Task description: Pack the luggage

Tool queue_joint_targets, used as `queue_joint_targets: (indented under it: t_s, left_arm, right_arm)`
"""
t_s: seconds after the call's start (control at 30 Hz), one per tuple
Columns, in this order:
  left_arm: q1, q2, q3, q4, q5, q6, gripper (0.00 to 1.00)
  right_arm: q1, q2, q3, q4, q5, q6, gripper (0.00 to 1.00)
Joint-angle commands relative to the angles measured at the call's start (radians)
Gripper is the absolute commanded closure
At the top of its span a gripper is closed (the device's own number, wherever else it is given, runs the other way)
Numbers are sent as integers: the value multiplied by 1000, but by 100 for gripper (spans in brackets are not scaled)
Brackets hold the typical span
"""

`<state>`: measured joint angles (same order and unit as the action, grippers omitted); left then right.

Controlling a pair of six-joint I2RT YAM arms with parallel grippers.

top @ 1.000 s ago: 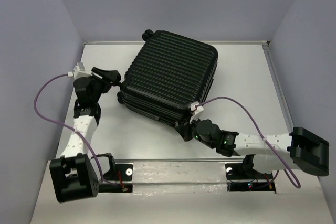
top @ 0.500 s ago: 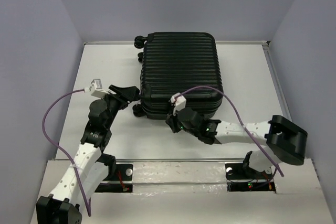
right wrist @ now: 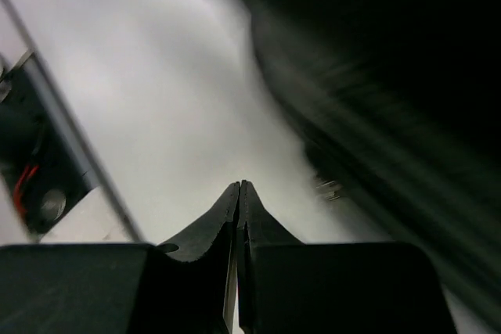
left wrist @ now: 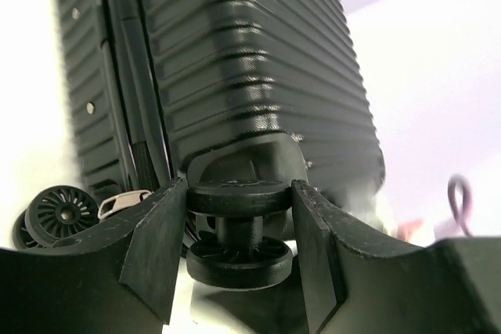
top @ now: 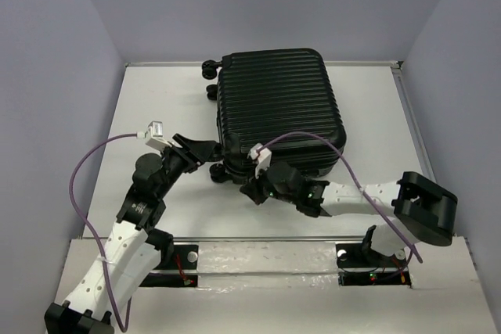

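The luggage (top: 278, 107) is a black ribbed hard-shell suitcase lying flat and closed in the middle of the table. My left gripper (top: 211, 151) is at its near left corner, shut on a small black double wheel (left wrist: 239, 224); in the left wrist view both fingers (left wrist: 156, 232) press against the wheel's sides under the ribbed shell (left wrist: 235, 60). My right gripper (top: 249, 191) is shut with nothing in it, low over the table by the suitcase's near edge; the dark shell (right wrist: 391, 76) fills the right of its wrist view, blurred.
Two more wheels (top: 209, 80) stick out at the suitcase's far left corner. Another wheel (left wrist: 56, 209) and a pale zipper pull (left wrist: 121, 202) show left of the held wheel. Grey walls close in the table; both arms' purple cables (top: 86, 170) loop above it.
The suitcase has swung round from a slant to nearly square with the table. My left gripper moved toward the near right with the wheel in it. My right gripper slid left along the near edge.
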<state>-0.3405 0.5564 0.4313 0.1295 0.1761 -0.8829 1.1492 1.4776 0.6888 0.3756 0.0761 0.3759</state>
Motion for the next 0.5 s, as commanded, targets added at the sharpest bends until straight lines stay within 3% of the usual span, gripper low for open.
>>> queue_joint_targets:
  t_s: [0.0, 0.2, 0.33, 0.47]
  left_arm:
    - [-55, -56, -25, 27, 62, -48, 94]
    - [-72, -50, -11, 12, 36, -22, 94]
    - [-75, -46, -6, 18, 26, -7, 94]
    - [-89, -46, -23, 47, 23, -21, 94]
  right_arm:
    - [-85, -49, 23, 40, -58, -83, 93]
    - [-85, -211, -20, -74, -16, 19, 93]
    - [-85, -376, -127, -154, 30, 133, 52]
    - [-85, -438, -195, -207, 163, 188, 43]
